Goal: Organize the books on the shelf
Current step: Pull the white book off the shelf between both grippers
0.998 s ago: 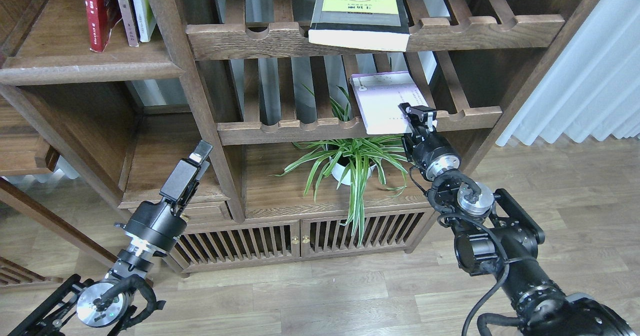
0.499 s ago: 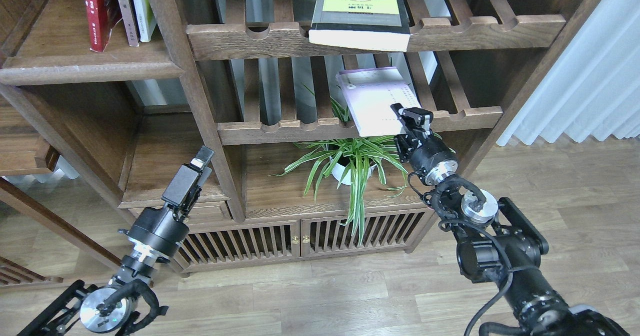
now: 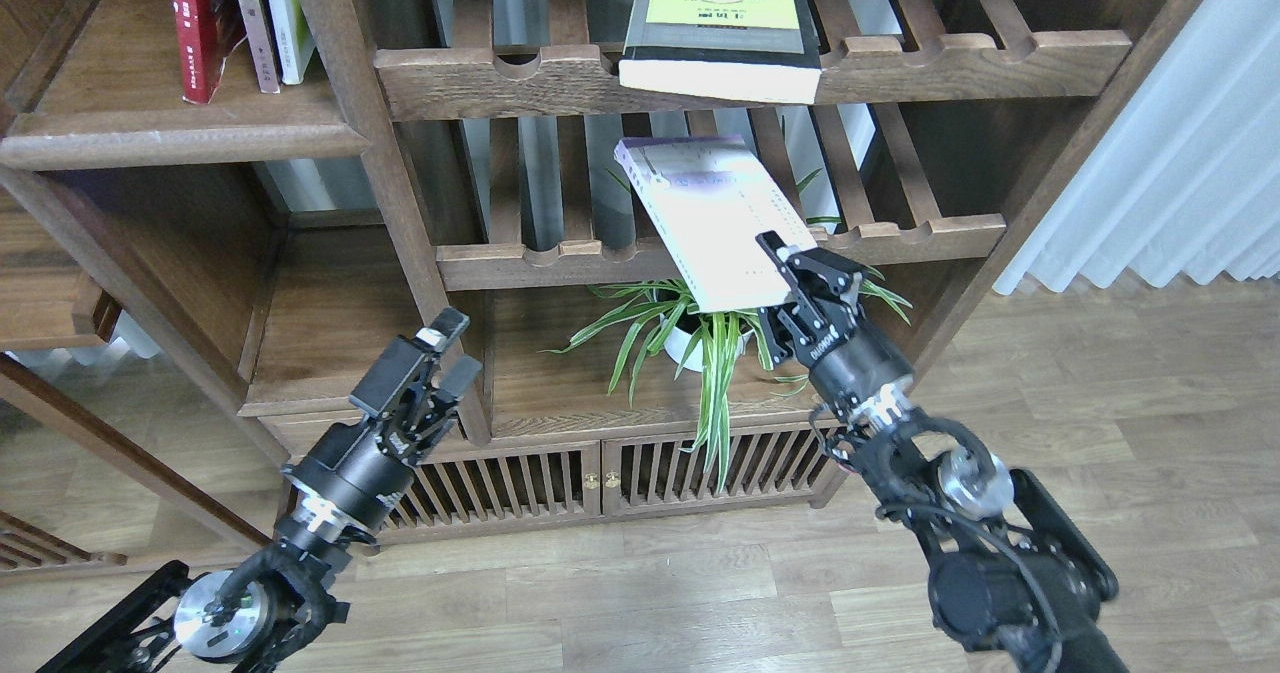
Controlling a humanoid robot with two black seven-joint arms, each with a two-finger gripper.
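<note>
My right gripper is shut on the near edge of the pale lavender-white book, which is lifted and tilted, its far end over the middle slatted rack. A thick black book with a yellow-green panel lies flat on the upper slatted rack. A red book stands with two pale books on the solid dark-brown shelf at the upper left. My left gripper hangs open and empty, low in front of the left cabinet post.
A spider plant in a white pot stands right under the held book. The slatted racks have notched front rails. A vertical post divides the shelf from the racks. Curtains hang at the right.
My right gripper has pulled the lavender-white book off the middle rack, towards me and to the left, tilting it. My left gripper moved to the right a little.
</note>
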